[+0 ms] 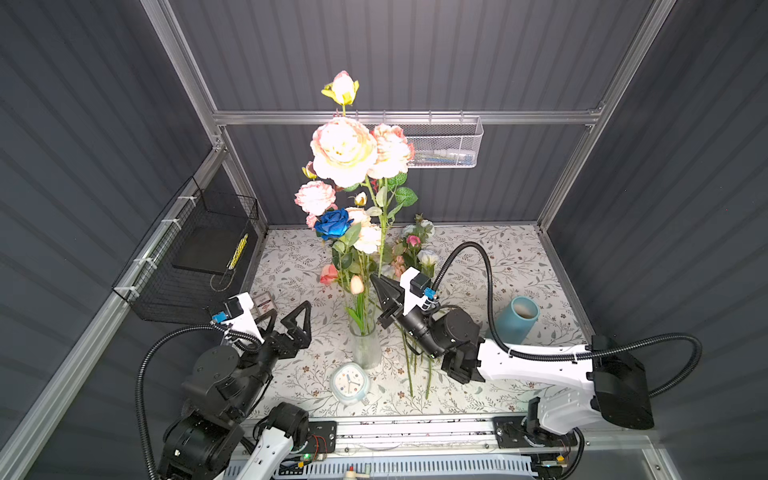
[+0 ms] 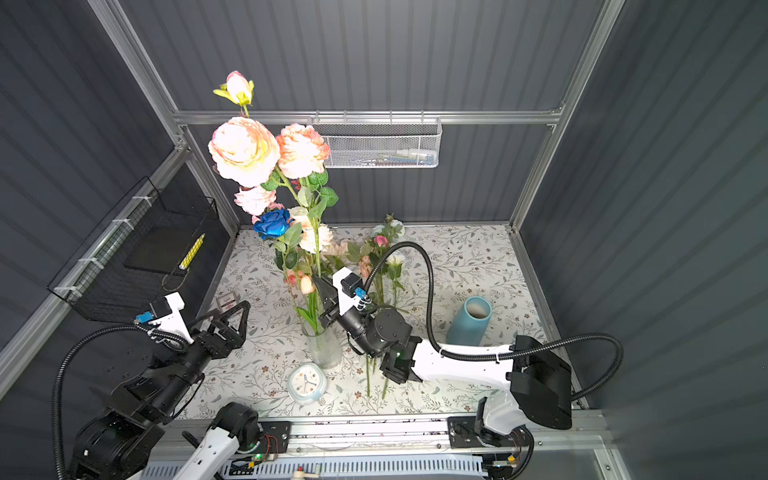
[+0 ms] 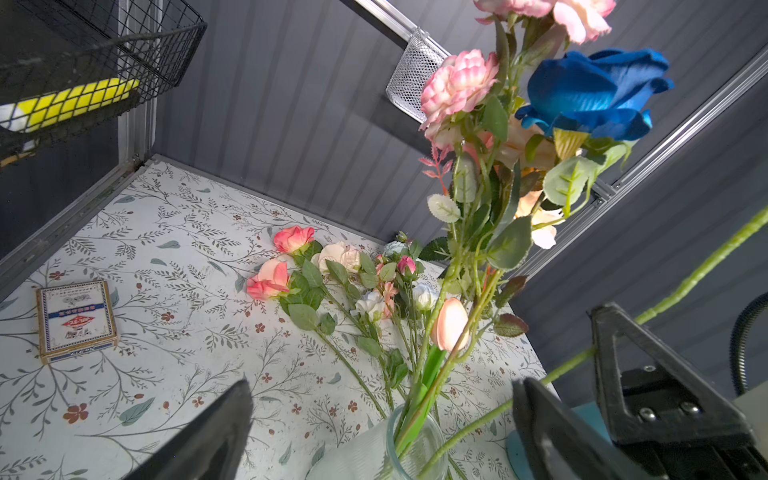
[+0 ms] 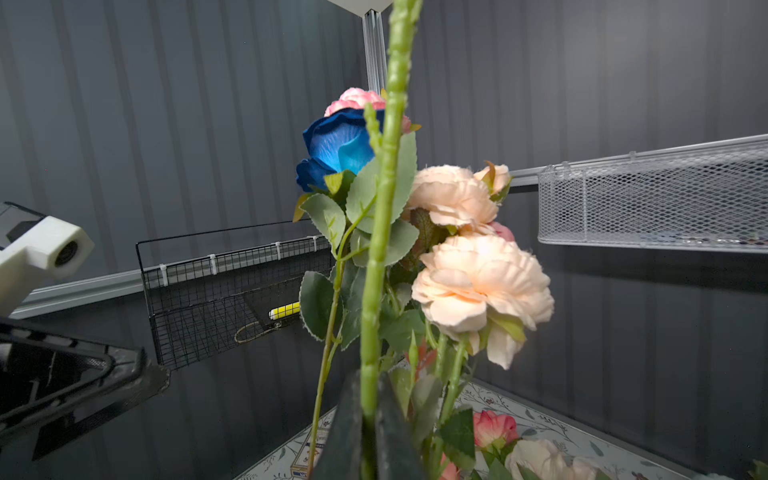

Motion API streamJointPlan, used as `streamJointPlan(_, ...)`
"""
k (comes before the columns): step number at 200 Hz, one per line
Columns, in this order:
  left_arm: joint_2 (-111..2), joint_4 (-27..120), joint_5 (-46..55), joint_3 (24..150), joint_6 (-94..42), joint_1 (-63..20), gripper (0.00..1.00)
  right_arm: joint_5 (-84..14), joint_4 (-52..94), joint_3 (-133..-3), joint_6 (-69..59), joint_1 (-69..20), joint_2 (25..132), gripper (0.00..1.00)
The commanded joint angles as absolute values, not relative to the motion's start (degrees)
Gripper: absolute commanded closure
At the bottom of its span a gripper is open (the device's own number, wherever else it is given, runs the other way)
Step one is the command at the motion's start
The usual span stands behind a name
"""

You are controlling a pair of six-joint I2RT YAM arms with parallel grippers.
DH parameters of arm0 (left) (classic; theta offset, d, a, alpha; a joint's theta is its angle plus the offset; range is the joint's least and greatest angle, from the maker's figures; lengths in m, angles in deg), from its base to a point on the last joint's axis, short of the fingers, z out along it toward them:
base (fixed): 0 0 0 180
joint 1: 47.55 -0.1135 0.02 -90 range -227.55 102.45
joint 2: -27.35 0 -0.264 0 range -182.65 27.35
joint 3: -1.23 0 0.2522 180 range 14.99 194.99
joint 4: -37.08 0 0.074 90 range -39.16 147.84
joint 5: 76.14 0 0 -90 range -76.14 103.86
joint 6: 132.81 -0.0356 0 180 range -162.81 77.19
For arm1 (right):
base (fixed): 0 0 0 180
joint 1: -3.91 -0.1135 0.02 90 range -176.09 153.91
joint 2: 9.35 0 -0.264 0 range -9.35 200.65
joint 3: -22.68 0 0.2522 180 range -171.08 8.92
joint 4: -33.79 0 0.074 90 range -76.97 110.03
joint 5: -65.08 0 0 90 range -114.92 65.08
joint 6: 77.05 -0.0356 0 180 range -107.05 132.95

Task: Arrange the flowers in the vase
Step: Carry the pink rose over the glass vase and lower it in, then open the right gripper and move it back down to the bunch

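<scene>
Pinching the green stem (image 4: 384,208) of a tall peony (image 1: 343,149), the right claw (image 1: 377,284) is pressed together just above the glass vase (image 1: 365,349). The stem's long axis runs near upright, blossoms overhead, its lower end slanting toward the vase mouth beside the blue rose (image 1: 332,222); whether the tip is inside I cannot tell. The left claw (image 1: 291,313) is spread and empty, left of the vase. Other flowers (image 3: 332,270) lie on the tabletop (image 1: 498,257) behind. The right arm is nearer, so lowering along the stem looks like the next move
</scene>
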State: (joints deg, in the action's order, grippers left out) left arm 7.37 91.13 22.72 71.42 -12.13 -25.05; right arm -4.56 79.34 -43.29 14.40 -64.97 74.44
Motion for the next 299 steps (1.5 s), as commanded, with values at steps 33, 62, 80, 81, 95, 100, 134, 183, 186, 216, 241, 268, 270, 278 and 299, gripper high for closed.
streamJointPlan(33,6.51,90.66,22.13,72.64,-12.49,-25.14,0.0,-4.14,69.5,-43.56,8.18,-64.66,75.72,0.9)
streamJointPlan(62,6.18,90.5,21.75,72.67,-12.51,-25.14,0.0,-4.1,63.0,-43.45,5.44,-64.75,75.48,0.73)
streamJointPlan(80,6.17,90.28,21.61,72.6,-12.51,-25.14,0.0,-4.02,62.42,-40.97,3.88,-64.78,73.91,0.6)
streamJointPlan(81,6.17,90.25,21.56,72.58,-12.5,-25.14,0.0,-4.1,62.45,-40.9,3.8,-64.76,73.81,0.59)
streamJointPlan(95,6.02,90.04,21.42,72.55,-12.49,-25.14,0.0,-4.56,61.7,-39.47,3.17,-64.81,72.1,0.5)
streamJointPlan(100,6.02,89.96,21.43,72.62,-12.51,-25.14,0.0,-4.62,61.32,-38.99,2.9,-64.88,71.24,0.46)
streamJointPlan(134,5.62,89.35,21.25,72.8,-12.6,-25.14,0.0,-4.55,59.34,-36.16,1.46,-65.08,66.09,0.31)
streamJointPlan(183,5.38,88.11,21.38,72.65,-12.74,-25.18,0.0,1.29,54.99,-30.92,-0.47,-64.68,58.27,0.27)
streamJointPlan(186,5.48,88.17,21.39,72.66,-12.82,-25.14,0.0,1.78,54.52,-30.5,-0.81,-64.42,57.86,0.27)
streamJointPlan(216,6.09,88.01,21.88,71.96,-13.1,-25.14,0.0,-0.1,45.71,-28.38,-9.72,-58.05,55.16,0.27)
streamJointPlan(241,6.67,88.18,22.21,71.34,-13.19,-25.14,0.0,-6.42,30.46,-34.09,-17.33,-49.58,59.7,0.29)
streamJointPlan(268,7.08,88.93,22.36,71.32,-13.25,-25.19,0.0,-12.27,16.59,-42.75,-21.38,-43.07,69.95,0.36)
streamJointPlan(270,7.17,89.01,22.42,71.26,-13.25,-25.15,0.0,-12.88,16.12,-43.26,-21.45,-42.73,70.86,0.37)
streamJointPlan(278,7.43,89.23,22.55,71.24,-13.34,-25.14,0.0,-14.34,13.93,-45.12,-21.91,-41.5,73.94,0.39)
streamJointPlan(299,8.03,89.77,22.73,71.08,-13.21,-25.14,0.0,-16.82,12.37,-48.09,-22.48,-39.35,80.47,0.45)
